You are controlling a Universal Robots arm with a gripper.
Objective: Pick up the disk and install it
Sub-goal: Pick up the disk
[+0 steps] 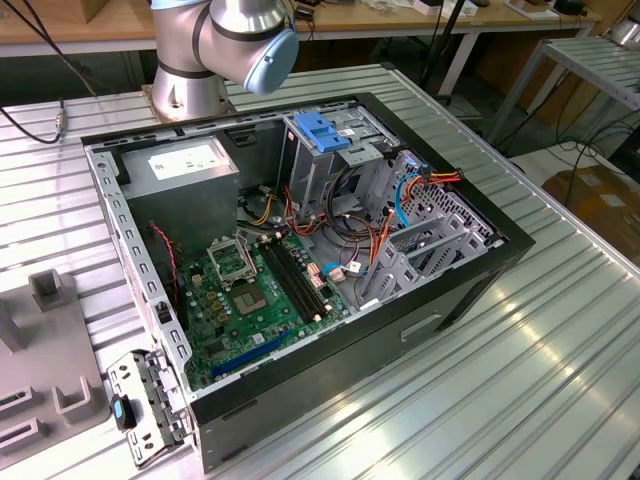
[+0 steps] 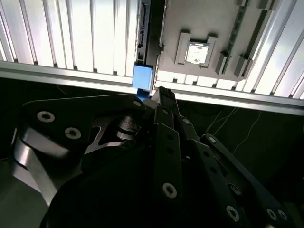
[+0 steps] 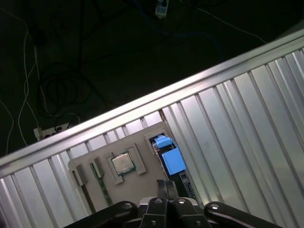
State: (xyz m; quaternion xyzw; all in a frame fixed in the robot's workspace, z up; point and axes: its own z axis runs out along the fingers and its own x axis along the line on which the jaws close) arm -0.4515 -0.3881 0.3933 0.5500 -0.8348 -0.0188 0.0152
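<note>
The disk (image 3: 174, 162) stands on its edge in a slot at the side of a grey fixture plate (image 3: 142, 137), so I see it edge-on, with its bright blue tab towards the table's edge. In the second wrist view the blue tab of the disk (image 2: 142, 78) lies just beyond the dark fingertips. My gripper (image 3: 166, 183) hovers above the plate, a little to one side of the disk, shut with nothing between its fingers. The gripper (image 2: 163, 91) looks the same in the second wrist view. In the exterior view a silver part with a small blue tab (image 1: 140, 405) stands at the fixture's right side.
A processor chip (image 3: 122, 163) sits in a recess of the fixture plate (image 1: 50, 350). The open computer case (image 1: 300, 250) lies on the ribbed metal table (image 1: 540, 360), with a grey drive cage and its blue latch (image 1: 322, 135) at the back. The arm's base (image 1: 190, 70) stands behind the case.
</note>
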